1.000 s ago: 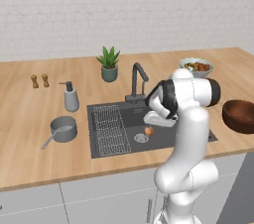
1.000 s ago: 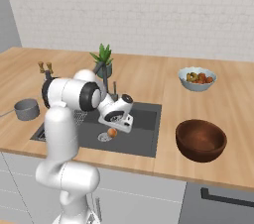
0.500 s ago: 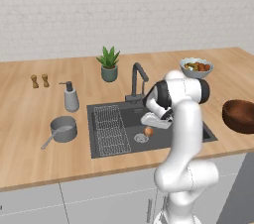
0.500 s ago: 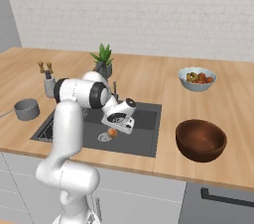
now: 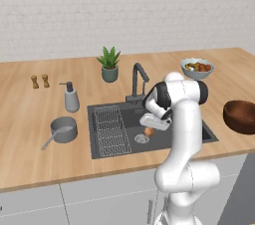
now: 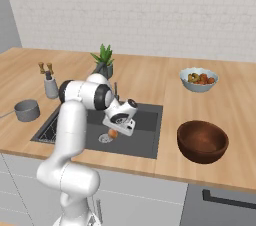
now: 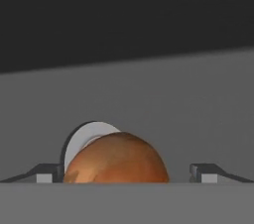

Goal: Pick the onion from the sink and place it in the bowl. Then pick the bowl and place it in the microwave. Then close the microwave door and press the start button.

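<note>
Hand view: the onion (image 7: 116, 158) is seen low in the picture, between the two finger tips (image 7: 44, 174), which stand wide apart on either side of it; whether they touch it cannot be told. The round steel drain (image 7: 84, 138) is seen just behind the onion on the grey floor of the sink (image 7: 163, 104).

Left base view: the pincer (image 5: 151, 128) is lowered into the sink (image 5: 102, 142), spread open just above the onion (image 5: 148, 131). The onion lies just beside the drain (image 5: 141, 139), near the wire rack (image 5: 112, 129). The faucet (image 5: 139, 80) stands at the far rim of the sink.

Right base view: the brown bowl (image 6: 202, 141) is set on the counter (image 6: 150, 77) to the right of the sink (image 6: 145, 137), well apart from the onion (image 6: 113, 133). A grey-blue bowl of food (image 6: 199, 79) sits farther back from the sink.
</note>
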Tool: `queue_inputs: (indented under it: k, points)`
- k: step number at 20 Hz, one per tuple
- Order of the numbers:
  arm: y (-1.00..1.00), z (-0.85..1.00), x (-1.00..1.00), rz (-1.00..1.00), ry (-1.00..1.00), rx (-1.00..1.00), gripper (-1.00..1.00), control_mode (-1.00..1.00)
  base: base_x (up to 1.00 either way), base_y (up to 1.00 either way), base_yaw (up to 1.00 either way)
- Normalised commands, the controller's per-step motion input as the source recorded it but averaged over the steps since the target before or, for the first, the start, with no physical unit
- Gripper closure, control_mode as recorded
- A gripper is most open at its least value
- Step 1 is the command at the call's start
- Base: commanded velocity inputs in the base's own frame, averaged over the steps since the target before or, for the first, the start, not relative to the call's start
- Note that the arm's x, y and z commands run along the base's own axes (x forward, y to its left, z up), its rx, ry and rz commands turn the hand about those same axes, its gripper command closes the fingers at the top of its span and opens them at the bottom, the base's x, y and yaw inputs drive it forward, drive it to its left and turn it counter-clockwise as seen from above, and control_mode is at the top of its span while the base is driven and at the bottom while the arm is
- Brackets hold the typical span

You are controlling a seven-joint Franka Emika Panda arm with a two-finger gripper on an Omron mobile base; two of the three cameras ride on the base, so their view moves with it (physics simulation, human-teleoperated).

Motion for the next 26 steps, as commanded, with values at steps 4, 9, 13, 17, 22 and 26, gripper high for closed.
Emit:
queue_inputs:
  k: [4,9,13,17,22,26]
  points:
    - [0.24,-0.11,-0.03,0.00,0.03,0.01,-1.00,-1.00,0.00,0.00,0.00]
    - [0.26,-0.25,-0.09,0.00,0.08,0.02,1.00,-1.00,0.00,0.00,0.00]
    - [0.19,-0.28,-0.04,0.00,0.07,0.01,1.00,-1.00,0.00,0.00,0.00]
    - [0.00,0.01,-0.35,-0.01,0.00,0.00,1.00,-1.00,0.00,0.00,0.00]
    - [-0.23,0.75,-0.72,-0.01,-0.09,0.00,1.00,-1.00,0.00,0.00,0.00]
    - [-0.21,1.00,-0.67,0.00,-0.11,0.00,1.00,-1.00,0.00,0.00,0.00]
